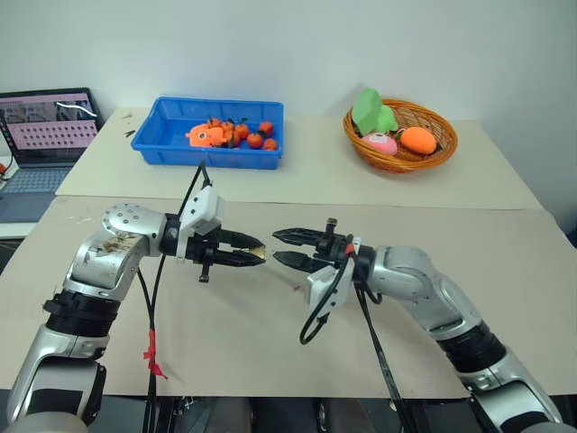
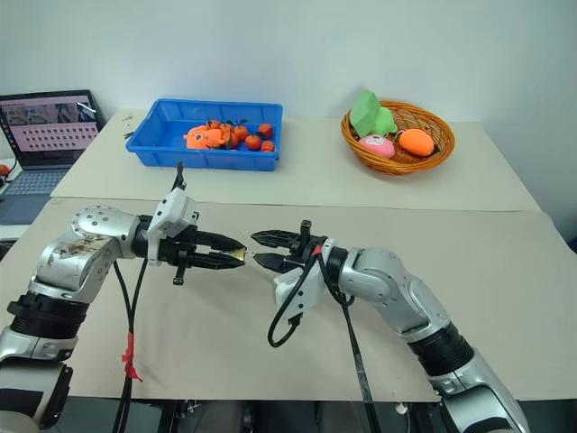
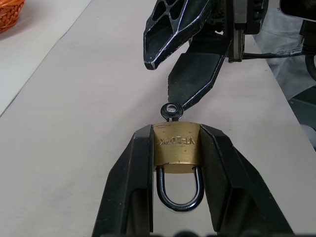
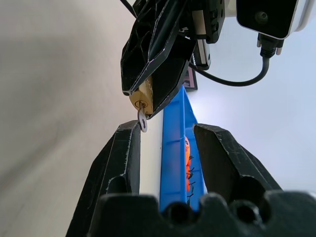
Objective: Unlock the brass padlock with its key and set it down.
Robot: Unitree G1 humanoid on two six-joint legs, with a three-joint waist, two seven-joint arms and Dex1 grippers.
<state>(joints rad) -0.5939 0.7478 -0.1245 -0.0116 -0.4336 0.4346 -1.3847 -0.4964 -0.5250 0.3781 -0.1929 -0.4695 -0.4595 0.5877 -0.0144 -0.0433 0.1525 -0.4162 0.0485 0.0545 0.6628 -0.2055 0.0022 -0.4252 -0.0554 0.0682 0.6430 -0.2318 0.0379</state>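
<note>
The brass padlock (image 3: 176, 148) was clamped by its body between the two fingers of the left hand (image 1: 257, 252), held in the air above the surface (image 1: 270, 352), with its shackle closed and turned back toward that hand's wrist. The key (image 3: 171, 110) stood in the keyhole, its round head projecting from the free end of the lock. The right hand (image 1: 279, 247) faced the left one fingertip to fingertip, its fingers parted and holding nothing; the key head lay just beside one fingertip (image 3: 190, 84), and whether the two touched could not be told. Open air lay all around the two hands, and the tan board below them was bare out to its near edge. Well behind, across a seam in the surface, a blue bin (image 1: 171, 126) held small orange fruits (image 1: 242, 133), and a wicker basket (image 1: 433, 155) held green, pink and orange toys. A laptop (image 1: 41, 135) stood open beyond the left edge, before a plain white wall (image 1: 288, 45).
</note>
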